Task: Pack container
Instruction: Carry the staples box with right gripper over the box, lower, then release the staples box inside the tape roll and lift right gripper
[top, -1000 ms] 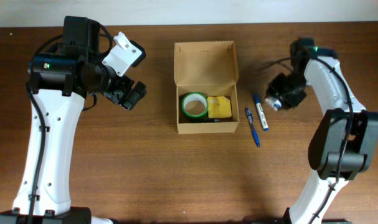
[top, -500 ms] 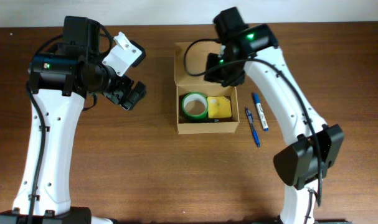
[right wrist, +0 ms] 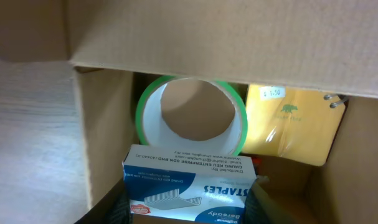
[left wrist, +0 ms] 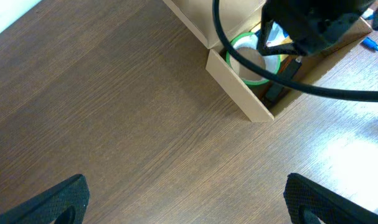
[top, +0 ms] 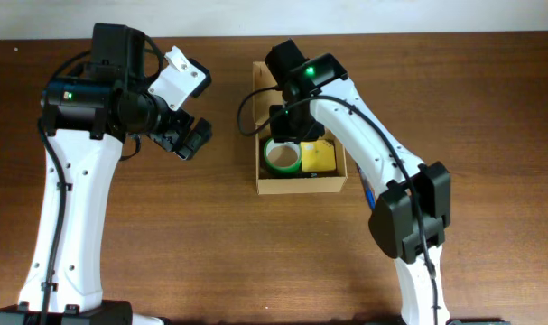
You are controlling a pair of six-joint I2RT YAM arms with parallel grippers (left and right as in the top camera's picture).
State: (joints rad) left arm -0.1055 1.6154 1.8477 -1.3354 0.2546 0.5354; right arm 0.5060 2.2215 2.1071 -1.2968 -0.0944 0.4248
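Observation:
The container (top: 301, 185) is a tan cardboard box at mid table with its flap lid (top: 296, 74) open at the back. It holds a green tape roll (top: 281, 157) and a yellow notepad (top: 319, 156). My right gripper (top: 287, 126) hangs over the box's left half. In the right wrist view my right gripper (right wrist: 189, 202) is shut on a blue and white staples box (right wrist: 189, 183), just above the tape roll (right wrist: 192, 115) and beside the notepad (right wrist: 294, 124). My left gripper (top: 190, 137) is open and empty left of the box, with its fingers (left wrist: 58, 199) wide apart over bare wood.
A blue pen (left wrist: 370, 43) lies right of the box, mostly hidden under my right arm in the overhead view. The box's near corner (left wrist: 238, 93) and the tape roll (left wrist: 254, 59) show in the left wrist view. The lid's edge (right wrist: 238, 43) hangs above the opening.
My right arm has swung left from beside the pens to over the box and risen a little. The left arm has not moved.

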